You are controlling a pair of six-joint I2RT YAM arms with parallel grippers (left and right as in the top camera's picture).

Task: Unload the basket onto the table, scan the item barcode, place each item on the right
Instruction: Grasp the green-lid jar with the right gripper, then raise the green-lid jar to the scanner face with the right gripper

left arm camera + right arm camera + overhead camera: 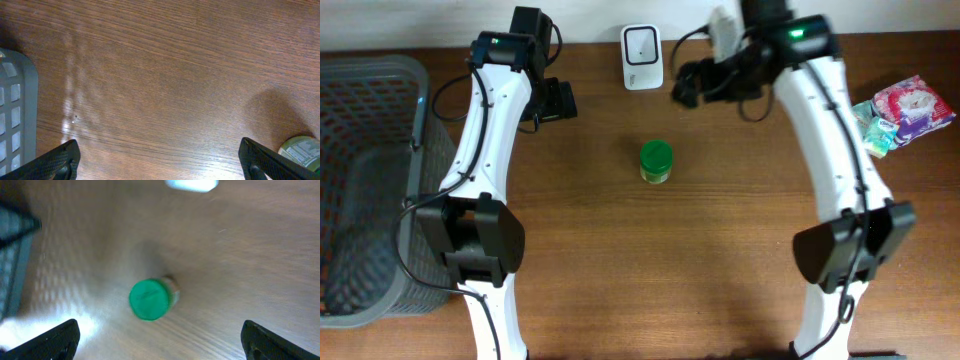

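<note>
The table (pixel 720 250) is being lit evenly from above; pale glare is being reflected near its left edge, and the right wrist view is being blurred throughout.

Bare table (pixel 720 260) rings the green-capped jar (pixel 656 161), so I can reach it from any side. Obstacles: scanner (pixel 642 57) behind it, basket (pixel 375 66) at my far left, snack packets (pixel 905 108) at my far right.
</note>
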